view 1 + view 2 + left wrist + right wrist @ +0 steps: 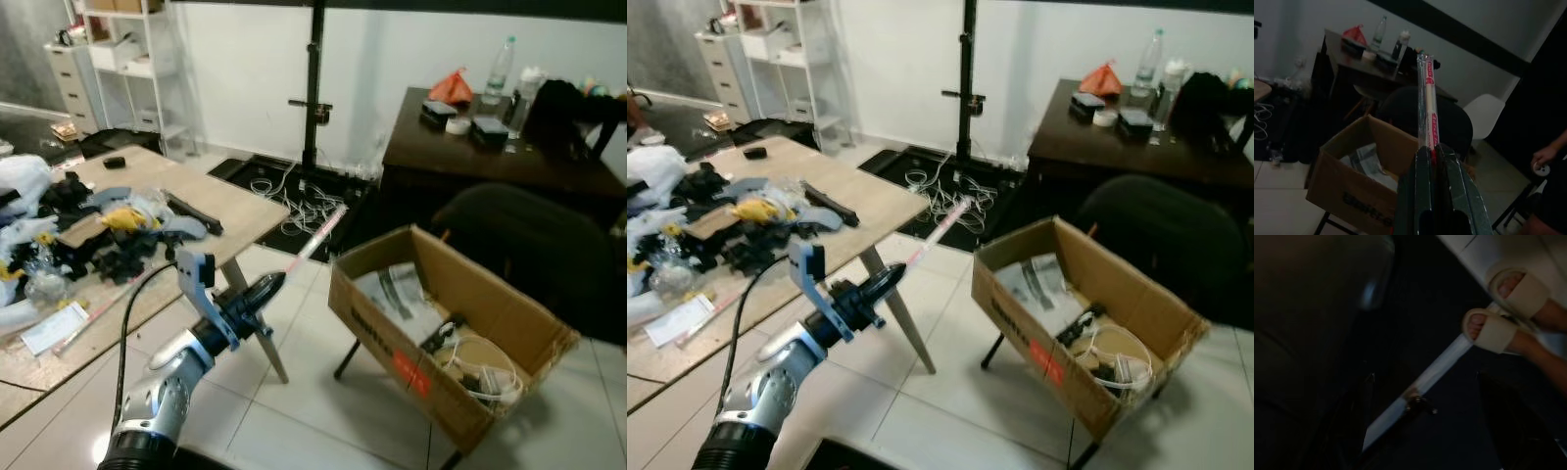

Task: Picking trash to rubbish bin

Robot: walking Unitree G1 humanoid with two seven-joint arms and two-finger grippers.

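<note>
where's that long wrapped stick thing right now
In the head views the wrapped stick is clamped in the left hand, held out over the tiled floor between the cluttered wooden table and the open cardboard box, its tip pointing toward the tangled white cables.

A light wooden desk (211, 201) on the left carries a heap of black and yellow clutter (116, 240) and crumpled white plastic (22, 181); a dark desk (460, 157) against the far wall holds a clear bottle (499, 69), an orange bag (452, 88) and a roll of tape (458, 125); a black chair (534, 245) stands before it; white cables (306, 206) lie tangled around a black stand (315, 83); white shelves (132, 64) fill the far left corner; a person's 2 sandalled feet (1508, 313) rest on the floor.
</note>
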